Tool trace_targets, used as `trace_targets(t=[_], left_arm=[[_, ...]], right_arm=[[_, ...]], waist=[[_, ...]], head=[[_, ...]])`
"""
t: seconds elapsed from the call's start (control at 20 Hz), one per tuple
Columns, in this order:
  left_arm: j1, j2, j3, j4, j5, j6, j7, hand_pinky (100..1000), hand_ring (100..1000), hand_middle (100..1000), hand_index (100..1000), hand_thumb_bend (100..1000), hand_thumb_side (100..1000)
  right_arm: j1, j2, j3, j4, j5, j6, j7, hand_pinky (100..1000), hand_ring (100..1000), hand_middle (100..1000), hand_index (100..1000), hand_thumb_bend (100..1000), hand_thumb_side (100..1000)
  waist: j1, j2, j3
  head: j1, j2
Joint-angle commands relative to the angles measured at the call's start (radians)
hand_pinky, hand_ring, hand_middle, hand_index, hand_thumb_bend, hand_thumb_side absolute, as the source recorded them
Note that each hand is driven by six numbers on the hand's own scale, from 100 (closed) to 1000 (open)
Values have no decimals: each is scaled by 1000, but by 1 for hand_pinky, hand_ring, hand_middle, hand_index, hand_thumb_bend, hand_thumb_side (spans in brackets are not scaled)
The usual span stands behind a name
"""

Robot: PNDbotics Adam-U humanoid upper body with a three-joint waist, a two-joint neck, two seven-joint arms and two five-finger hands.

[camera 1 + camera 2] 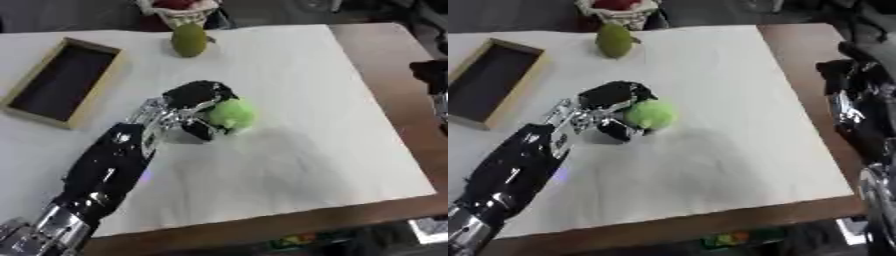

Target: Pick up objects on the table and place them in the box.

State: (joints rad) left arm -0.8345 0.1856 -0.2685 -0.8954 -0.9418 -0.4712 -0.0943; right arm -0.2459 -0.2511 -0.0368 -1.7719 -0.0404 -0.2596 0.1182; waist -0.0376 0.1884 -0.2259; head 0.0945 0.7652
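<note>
Gripping a green ball (233, 114) with curled fingers, left hand (194, 107) sits mid-table; right hand (852, 75) state unclear; box (85, 100) lies apart.

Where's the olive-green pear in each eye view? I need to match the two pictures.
Left eye view: pear near the top edge, left of centre, right of the wooden box.
Right eye view: pear near the top, further left.
Shared landmark: the wooden box on the left.
</note>
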Motion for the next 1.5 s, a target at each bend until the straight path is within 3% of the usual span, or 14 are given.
trace_targets(t=[0.05,0.4,0.65,1.1,1.35,1.5], left_arm=[[-15,46,24,-41,94,27,1,510,833,591,726,100,264],[24,218,84,-303,323,164,-58,506,822,593,728,100,277],[85,360,162,-390,365,282,-18,514,819,598,734,100,246],[121,449,255,-178,270,406,74,552,856,646,776,100,210],[120,457,279,-53,218,434,137,575,866,663,791,100,200],[124,457,283,-2,188,440,150,629,917,731,836,100,185]], right_arm=[[-8,-16,-9,-24,-6,-2,3,863,807,653,902,100,470],[-2,-22,-14,-21,-2,-1,8,858,804,649,902,100,470],[2,-26,-16,-19,3,-1,14,856,803,646,902,100,470],[4,-25,-16,-16,4,-3,24,854,800,643,903,100,470],[5,-26,-17,-13,4,-4,27,854,801,642,903,100,470],[5,-25,-18,-12,5,-4,28,854,800,642,903,100,470]], waist=[[2,-13,3],[13,-12,26],[16,-11,42],[16,-13,46],[16,-12,44],[16,-11,42]], head=[[-3,5],[-20,4],[-36,5],[-42,4],[-44,2],[-47,2]])
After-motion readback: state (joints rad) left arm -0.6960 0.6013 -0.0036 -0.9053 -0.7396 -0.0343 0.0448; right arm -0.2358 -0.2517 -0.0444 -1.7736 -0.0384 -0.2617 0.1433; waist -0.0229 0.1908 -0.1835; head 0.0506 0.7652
